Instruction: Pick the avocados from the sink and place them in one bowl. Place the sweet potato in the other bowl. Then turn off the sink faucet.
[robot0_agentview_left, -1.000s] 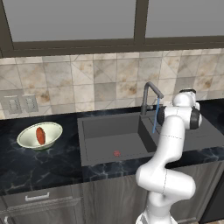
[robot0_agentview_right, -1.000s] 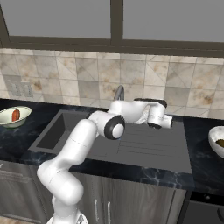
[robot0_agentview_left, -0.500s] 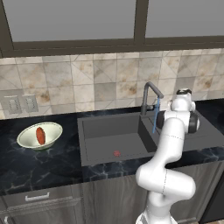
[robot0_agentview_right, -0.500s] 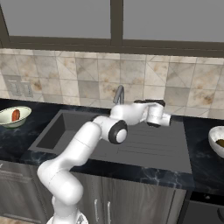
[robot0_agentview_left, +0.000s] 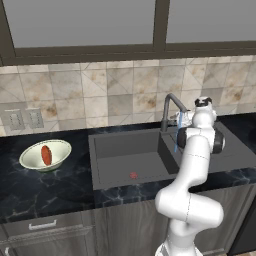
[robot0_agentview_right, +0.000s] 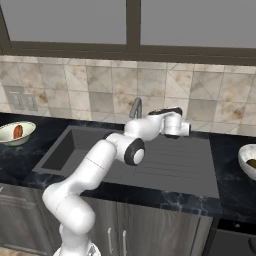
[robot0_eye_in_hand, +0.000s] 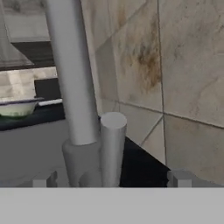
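Observation:
The dark gooseneck sink faucet (robot0_agentview_left: 170, 107) stands behind the sink (robot0_agentview_left: 115, 150), and a thin blue stream (robot0_agentview_left: 176, 141) falls from its spout. My gripper (robot0_agentview_left: 189, 118) is at the faucet's base. In the hand view its open fingertips (robot0_eye_in_hand: 45, 178) stand on either side of the faucet's short upright handle (robot0_eye_in_hand: 112, 146), without touching it. The sweet potato (robot0_agentview_left: 46, 154) lies in the pale bowl (robot0_agentview_left: 30, 159) on the left counter. A dark olive-brown avocado (robot0_agentview_right: 251, 163) sits in the other bowl (robot0_agentview_right: 243, 156) at the far right. The green avocado is hidden.
The tiled back wall (robot0_eye_in_hand: 175, 65) is close behind the faucet column (robot0_eye_in_hand: 72, 74). A ridged drainboard (robot0_agentview_right: 175, 160) lies right of the basin. The basin floor holds a tiny red spot (robot0_agentview_left: 133, 175). Wall outlets (robot0_agentview_left: 22, 119) sit above the left counter.
My hand has moved a little left and back, closer to the faucet's base. The bowls and the water stream are unchanged.

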